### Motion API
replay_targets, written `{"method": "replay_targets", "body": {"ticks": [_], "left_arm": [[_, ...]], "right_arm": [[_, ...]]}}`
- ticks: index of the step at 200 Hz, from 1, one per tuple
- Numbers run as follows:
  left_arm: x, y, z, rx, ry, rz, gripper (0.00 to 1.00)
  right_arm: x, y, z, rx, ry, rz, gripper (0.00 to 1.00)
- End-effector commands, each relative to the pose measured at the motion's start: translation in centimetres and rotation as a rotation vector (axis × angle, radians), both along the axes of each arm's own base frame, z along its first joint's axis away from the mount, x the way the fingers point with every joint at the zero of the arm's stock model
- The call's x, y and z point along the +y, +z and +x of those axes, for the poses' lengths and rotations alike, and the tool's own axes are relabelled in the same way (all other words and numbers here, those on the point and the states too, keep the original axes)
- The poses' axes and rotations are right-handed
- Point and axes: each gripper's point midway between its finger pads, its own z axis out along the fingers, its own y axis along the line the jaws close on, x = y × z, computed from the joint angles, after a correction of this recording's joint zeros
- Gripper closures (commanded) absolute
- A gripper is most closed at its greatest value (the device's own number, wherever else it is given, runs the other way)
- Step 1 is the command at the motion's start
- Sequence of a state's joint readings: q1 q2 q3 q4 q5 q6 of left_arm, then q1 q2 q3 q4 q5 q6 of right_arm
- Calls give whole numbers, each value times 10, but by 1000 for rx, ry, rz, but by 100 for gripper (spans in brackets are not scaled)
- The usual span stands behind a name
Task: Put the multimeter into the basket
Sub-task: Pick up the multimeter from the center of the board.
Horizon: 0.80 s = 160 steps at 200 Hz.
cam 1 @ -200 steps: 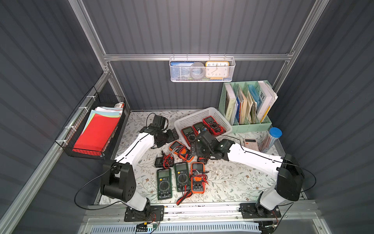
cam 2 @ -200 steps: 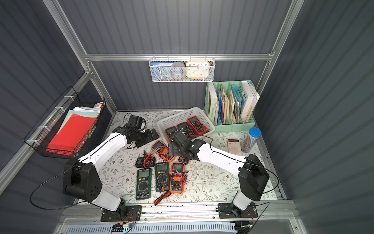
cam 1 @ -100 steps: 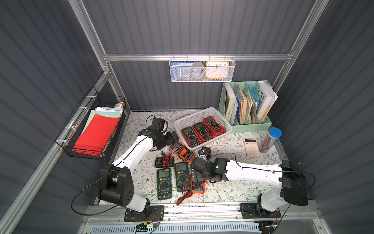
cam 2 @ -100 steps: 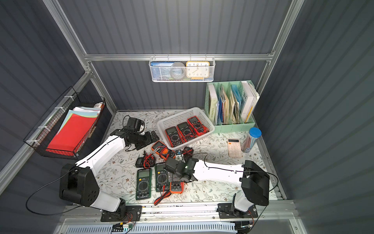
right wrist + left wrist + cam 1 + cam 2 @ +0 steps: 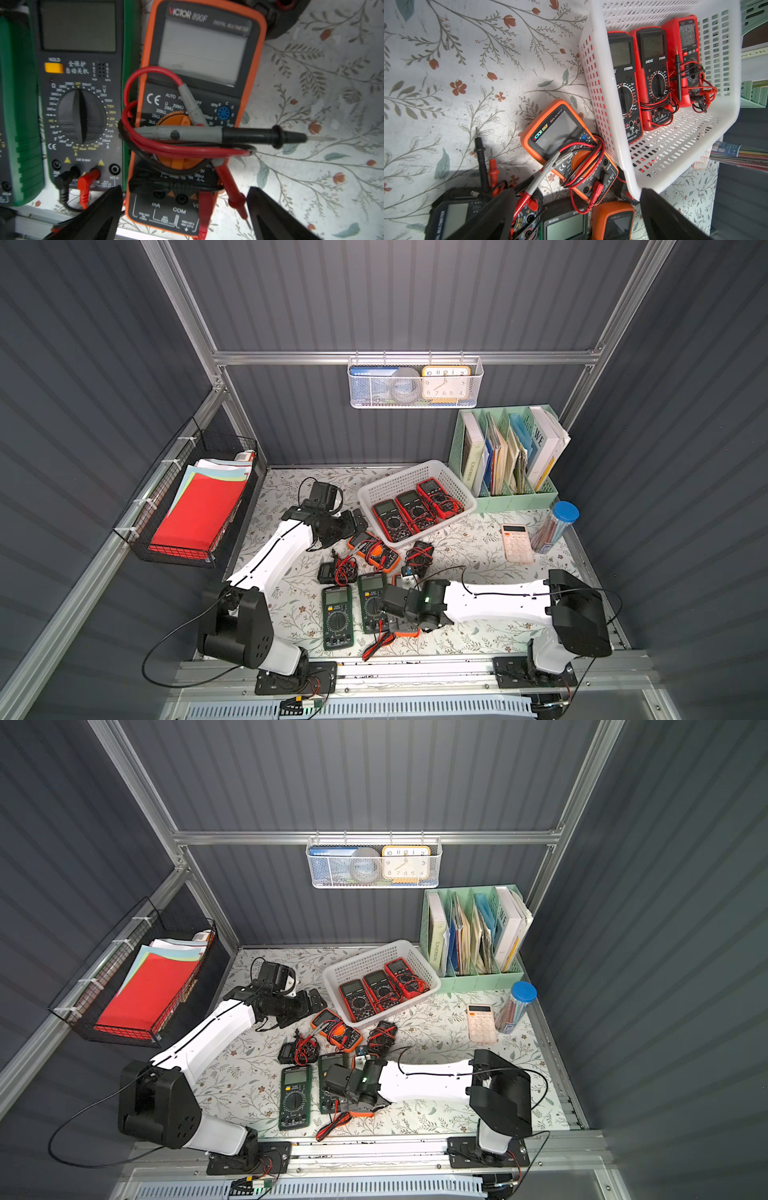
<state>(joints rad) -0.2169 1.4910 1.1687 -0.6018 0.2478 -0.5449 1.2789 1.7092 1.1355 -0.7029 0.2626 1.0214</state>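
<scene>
An orange multimeter (image 5: 199,52) with red and black leads wound over its dial lies flat at the table's front. My right gripper (image 5: 185,190) stands open directly above it, one finger on each side of its lower end, not touching. In both top views only an orange edge (image 5: 405,632) (image 5: 359,1114) shows under that gripper (image 5: 401,624). The white perforated basket (image 5: 399,477) (image 5: 602,83) sits at the back and holds three red multimeters. My left gripper (image 5: 577,191) (image 5: 357,520) hovers open and empty beside the basket's left side, near a second orange multimeter (image 5: 560,135).
Two green multimeters (image 5: 337,616) (image 5: 372,601) lie just left of the right gripper. Two small black meters (image 5: 332,572) (image 5: 419,551) lie mid-table. A green file rack (image 5: 511,497), a calculator (image 5: 516,542) and a pen tube (image 5: 555,526) stand at the right.
My right arm swung from the basket back to the table's front and came down over the orange multimeter, jaws wide throughout. The left arm barely shifted.
</scene>
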Motion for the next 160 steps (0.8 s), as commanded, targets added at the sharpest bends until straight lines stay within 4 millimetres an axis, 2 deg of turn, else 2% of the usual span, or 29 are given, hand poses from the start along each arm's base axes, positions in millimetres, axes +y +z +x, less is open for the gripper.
{"method": "replay_targets", "body": {"ticks": [1,69,87,126,146,160], "left_arm": [[1,0,-9,5,-27,1,1],[0,1,-9,6,-31,0,1],[0,0,-9,5,-31,0,1],[-1,-1,-7,6,-31,-4,1],[-1,0,-6,3,-29,-7,1],[-1,0,-6,2,-29,-6,1]], "right_arm": [[7,-1,1,4,-26,12,1],[6,-26,2,25,-55,-31,1],[5,-16,0,20,-52,-25,1],[-6,20,-7,-36,-35,1,1],[-5,25,-15,-29,-11,12,1],[-4,21,-19,-16,3,-1,1]]}}
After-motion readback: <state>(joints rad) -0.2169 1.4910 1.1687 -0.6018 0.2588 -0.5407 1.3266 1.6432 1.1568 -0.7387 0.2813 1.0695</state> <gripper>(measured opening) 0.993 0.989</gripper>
